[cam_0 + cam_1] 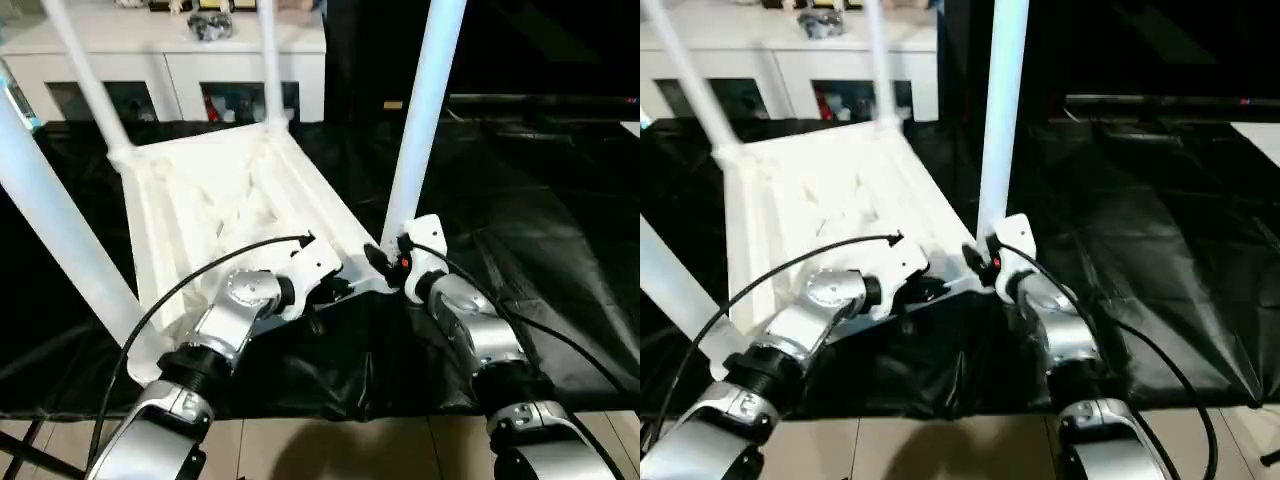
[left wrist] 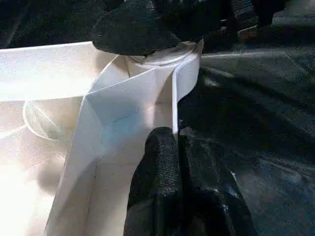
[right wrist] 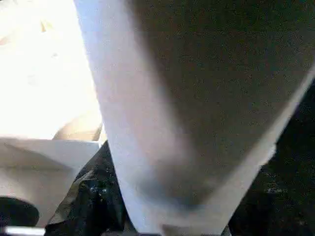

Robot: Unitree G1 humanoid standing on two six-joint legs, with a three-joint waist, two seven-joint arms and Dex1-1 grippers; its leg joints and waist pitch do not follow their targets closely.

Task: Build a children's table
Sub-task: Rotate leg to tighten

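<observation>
While the tabletop point(image 1: 215, 205) lies upside down on the black sheet point(image 1: 540, 230) with its ribbed side up, the robot works at the corner nearest to it. The left gripper point(image 2: 174, 135) pinches the thin white rim of the tabletop just beside that corner socket point(image 2: 162, 56), its two black fingers point(image 2: 157, 167) closed tight on the wall. The right gripper point(image 1: 395, 262) is at the foot of the near right leg point(image 1: 425, 110), right where the leg goes into the socket, but I cannot tell if its fingers are wide or closed on the leg, because the leg is too close to its camera.

I think this is the last leg going in. The next move probably has both grippers swing the tabletop round on the sheet until it sits squarer to the robot.

Counting: one tabletop and four legs, all standing up. Besides the one at the right gripper, there is a big one point(image 1: 55, 215) off to the left gripper's side, and two far ones point(image 1: 85, 80) point(image 1: 268, 60) beyond both grippers. Behind them is one white cabinet point(image 1: 165, 70)
</observation>
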